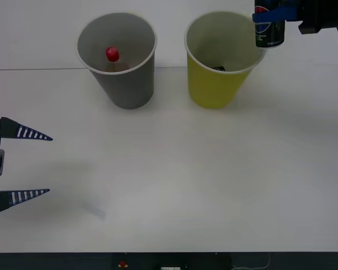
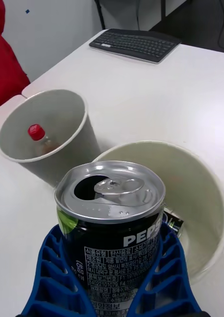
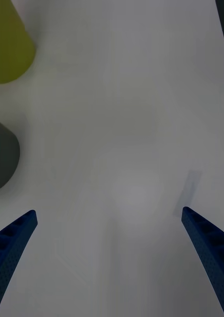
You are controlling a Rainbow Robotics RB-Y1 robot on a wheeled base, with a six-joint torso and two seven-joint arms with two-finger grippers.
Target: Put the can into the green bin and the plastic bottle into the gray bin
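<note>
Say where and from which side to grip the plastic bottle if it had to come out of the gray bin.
Probably by the red cap and neck, coming straight down through the gray bin's open mouth. The plastic bottle stands inside with its cap up, and the walls shut off every side approach. The left gripper, open over the table, is the free one; the right gripper holds the can.

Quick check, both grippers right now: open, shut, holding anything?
Left gripper: open, empty, well above the table's near left side.
Right gripper: shut on the can, held upright at the green bin's rim.
</note>
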